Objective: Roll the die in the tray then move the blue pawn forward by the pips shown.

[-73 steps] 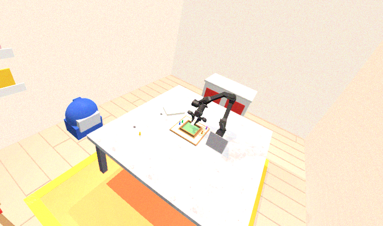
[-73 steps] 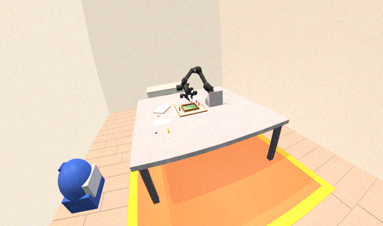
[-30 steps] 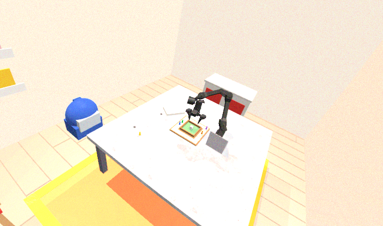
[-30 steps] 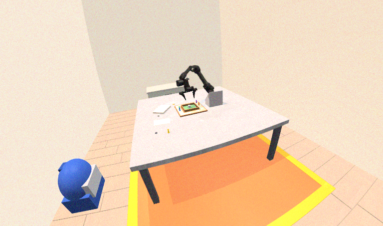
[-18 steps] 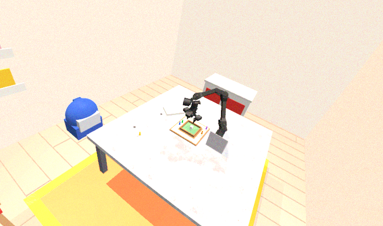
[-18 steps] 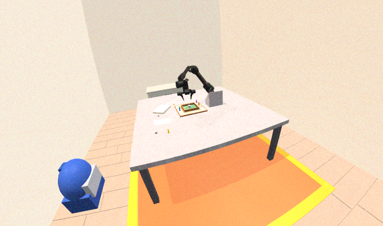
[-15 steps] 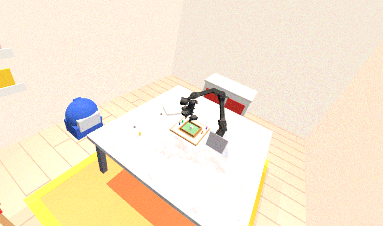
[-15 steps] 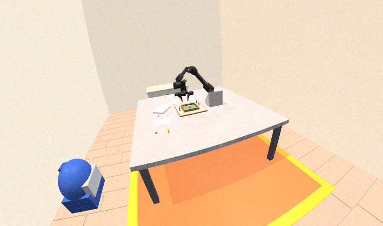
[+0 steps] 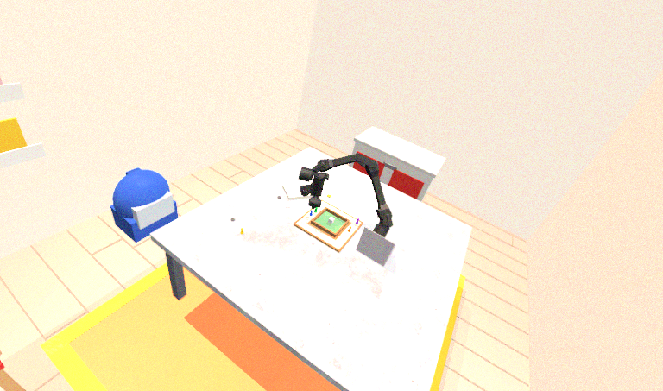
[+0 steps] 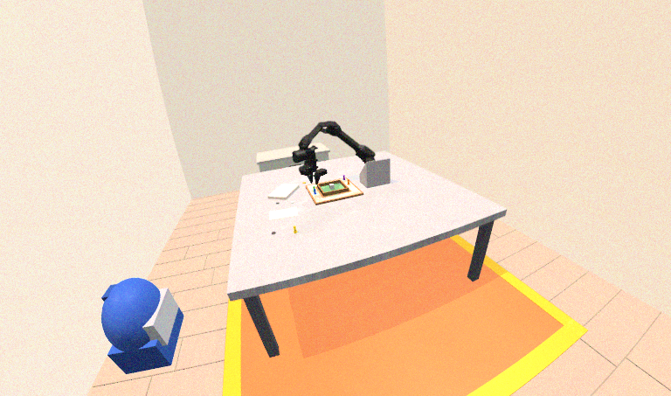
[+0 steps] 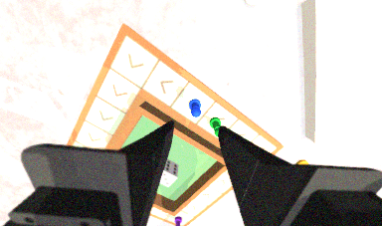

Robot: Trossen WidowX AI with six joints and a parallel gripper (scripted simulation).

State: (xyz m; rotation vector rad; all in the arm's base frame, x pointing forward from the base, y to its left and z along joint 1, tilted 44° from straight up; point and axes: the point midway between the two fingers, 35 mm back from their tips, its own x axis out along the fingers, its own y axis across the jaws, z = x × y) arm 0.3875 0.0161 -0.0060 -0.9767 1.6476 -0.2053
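Observation:
My gripper (image 9: 315, 204) (image 10: 314, 182) (image 11: 196, 127) is partly open and empty, pointing down above the pawn side of the board (image 9: 339, 244) (image 11: 134, 51). The blue pawn (image 9: 311, 212) (image 10: 314, 191) (image 11: 195, 108) stands on a border square, just beyond the fingertips in the wrist view. The green pawn (image 9: 315, 210) (image 11: 215, 122) stands on the neighbouring square, partly behind the right fingertip. The white die (image 9: 331, 220) (image 10: 332, 186) (image 11: 169, 173) lies on the green floor of the tray (image 9: 322, 230) (image 10: 332, 192), partly hidden by the left finger; its top pips are not clear.
A purple pawn (image 9: 357, 221) (image 10: 344, 177) (image 11: 178, 220) and an orange pawn (image 9: 350, 229) (image 10: 348, 181) stand on the opposite side. A grey panel (image 9: 375, 245) (image 10: 377, 173) stands by the arm's base. A white slab (image 9: 295, 192) (image 10: 283, 191) and a yellow pawn (image 9: 242, 230) (image 10: 295, 229) are off the board.

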